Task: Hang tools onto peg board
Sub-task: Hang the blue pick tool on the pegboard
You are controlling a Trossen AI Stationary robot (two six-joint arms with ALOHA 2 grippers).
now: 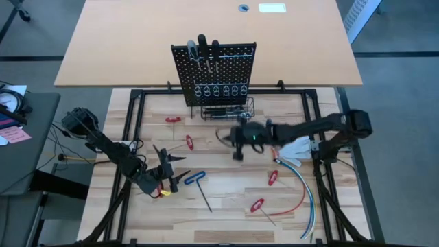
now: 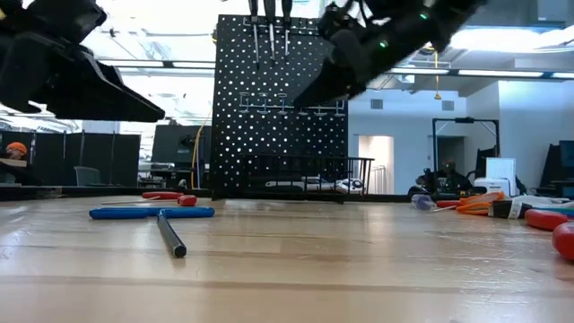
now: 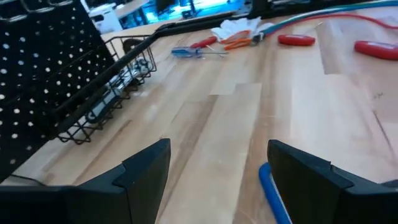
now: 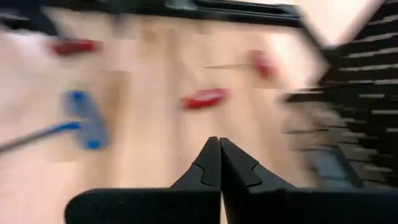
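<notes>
Tools lie scattered over the wooden tabletop (image 1: 226,189) in the high view: a blue T-handle hex key (image 1: 199,182) at lower centre, small red-handled tools at centre left (image 1: 172,119), beside it (image 1: 189,142), and at lower right (image 1: 273,177) and (image 1: 257,204). Three dark-handled screwdrivers (image 1: 203,49) already hang at the top of the peg board (image 1: 214,68), which stands upright at upper centre of the frame, its black wire basket (image 1: 230,110) at the base holding a few items. No brand, label or writing can be read on any of these. At centre, the right gripper (image 1: 239,154) hovers just in front of the basket, fingers pressed fully together and holding nothing. At lower left, the left gripper (image 1: 167,165) sits low over the table, jaws spread wide and empty, the hex key just beside it. Red, blue and white cables (image 1: 302,185) curve along the lower right.
</notes>
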